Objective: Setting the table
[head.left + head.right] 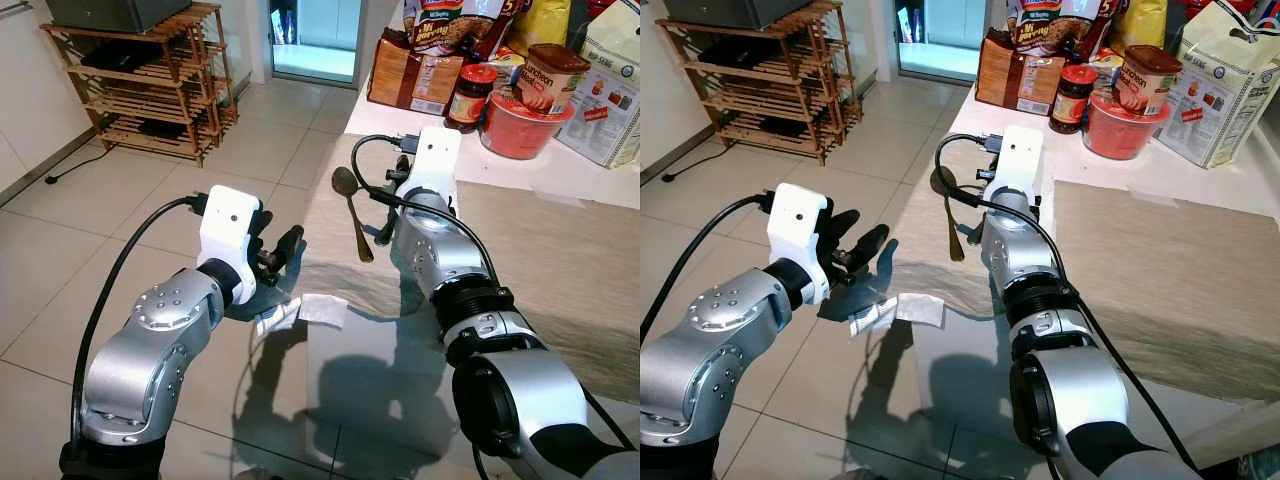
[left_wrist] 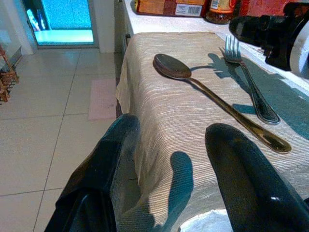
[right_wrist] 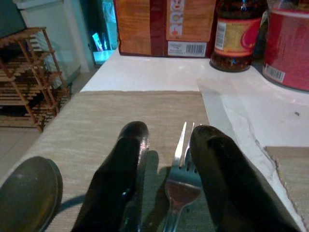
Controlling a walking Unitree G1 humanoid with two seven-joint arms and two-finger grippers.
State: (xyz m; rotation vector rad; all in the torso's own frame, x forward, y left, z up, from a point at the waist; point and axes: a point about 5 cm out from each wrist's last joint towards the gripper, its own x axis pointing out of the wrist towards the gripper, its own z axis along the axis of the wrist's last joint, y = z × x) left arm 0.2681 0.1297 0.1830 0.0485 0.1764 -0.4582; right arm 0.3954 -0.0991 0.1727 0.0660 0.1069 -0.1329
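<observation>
- The fork [image 3: 179, 181] lies flat on the tan placemat [image 2: 164, 111], near the bench's left edge, tines pointing toward the groceries at the far edge.
- My right claw [image 3: 169, 179] sits low over the fork with its two fingers spread, one on each side of the neck. I read this as either just setting it down or about to grip; nothing is clamped.
- The spoon [image 1: 352, 212] lies just beside the fork on the side nearer the bench's left edge, roughly parallel to it, bowl toward the far edge.
- My left claw [image 2: 178, 179] hangs off the left edge of the bench, fingers wide, holding nothing, aimed along the mat toward the spoon's handle.
- A white folded napkin [image 1: 322, 310] rests at the near left corner of the bench.
- A red jar [image 1: 471, 97] and a brown box [image 1: 412, 75] crowd the far edge.
- Step in hand, as I judge it: placing cutlery. Next I'd lift the right claw straight up, so the fingers don't drag the fork askew.
</observation>
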